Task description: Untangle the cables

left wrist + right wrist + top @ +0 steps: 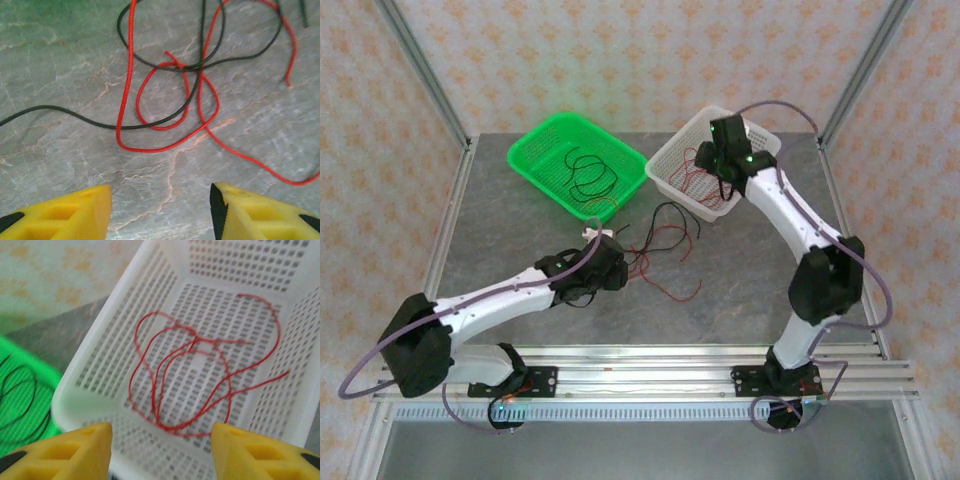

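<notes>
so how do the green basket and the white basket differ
The green basket holds black cables; the white basket holds red cables. The green basket sits left of the white basket. The open right tool hangs over the white basket, not the green basket. Both are open baskets on the table.

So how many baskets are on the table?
2. The green basket sits at the back, left of centre, holding black cables; the white basket sits right of it, holding red cables. None seems hidden.

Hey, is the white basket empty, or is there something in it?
Not empty: red cables lie looped on the floor of the white basket.
</notes>
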Robot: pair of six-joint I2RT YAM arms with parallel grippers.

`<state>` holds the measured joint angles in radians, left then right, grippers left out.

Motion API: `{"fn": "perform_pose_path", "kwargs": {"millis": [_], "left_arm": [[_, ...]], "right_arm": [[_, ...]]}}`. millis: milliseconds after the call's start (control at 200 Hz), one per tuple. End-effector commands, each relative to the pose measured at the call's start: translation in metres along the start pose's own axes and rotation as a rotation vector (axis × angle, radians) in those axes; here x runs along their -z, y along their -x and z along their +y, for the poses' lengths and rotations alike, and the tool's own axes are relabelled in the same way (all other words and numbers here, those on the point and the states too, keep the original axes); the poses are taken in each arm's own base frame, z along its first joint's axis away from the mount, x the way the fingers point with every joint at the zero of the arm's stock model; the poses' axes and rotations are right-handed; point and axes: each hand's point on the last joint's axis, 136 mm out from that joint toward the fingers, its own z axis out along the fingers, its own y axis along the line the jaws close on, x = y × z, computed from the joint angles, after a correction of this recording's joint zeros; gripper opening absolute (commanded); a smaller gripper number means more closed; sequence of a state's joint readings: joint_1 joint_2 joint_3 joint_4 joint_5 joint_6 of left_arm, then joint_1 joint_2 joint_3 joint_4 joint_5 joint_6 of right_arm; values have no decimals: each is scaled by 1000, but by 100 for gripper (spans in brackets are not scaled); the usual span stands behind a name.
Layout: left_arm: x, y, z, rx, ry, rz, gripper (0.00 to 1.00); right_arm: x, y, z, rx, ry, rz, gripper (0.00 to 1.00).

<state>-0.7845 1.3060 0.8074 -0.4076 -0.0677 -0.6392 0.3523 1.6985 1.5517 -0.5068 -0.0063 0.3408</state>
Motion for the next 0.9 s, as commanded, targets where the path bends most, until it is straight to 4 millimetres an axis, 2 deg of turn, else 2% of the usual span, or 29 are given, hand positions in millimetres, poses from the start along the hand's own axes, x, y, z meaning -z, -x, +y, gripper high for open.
{"fn": "perform_pose_path", "kwargs": {"millis": [0,235,480,576,606,736,896], "left_arm": [[-18,2,11,15,44,-13,53],[-51,6,28,23,101,-6,44],[-68,6,28,-1,101,-2,34],[-71,6,27,3,94,-6,26],[-71,6,28,5,97,-9,22],[-69,9,28,8,102,-18,0],[-54,20,20,8,78,-30,0]], "right_arm": [[21,-17,10,-25,94,-5,54],[59,-55,-9,-60,126,-2,51],[83,-75,-31,-109,129,-18,50],[84,-82,-36,-115,120,-10,49],[91,-79,-36,-122,132,-28,48],[97,-81,-39,-131,138,-32,47],[100,-86,-37,-151,167,-25,46]]}}
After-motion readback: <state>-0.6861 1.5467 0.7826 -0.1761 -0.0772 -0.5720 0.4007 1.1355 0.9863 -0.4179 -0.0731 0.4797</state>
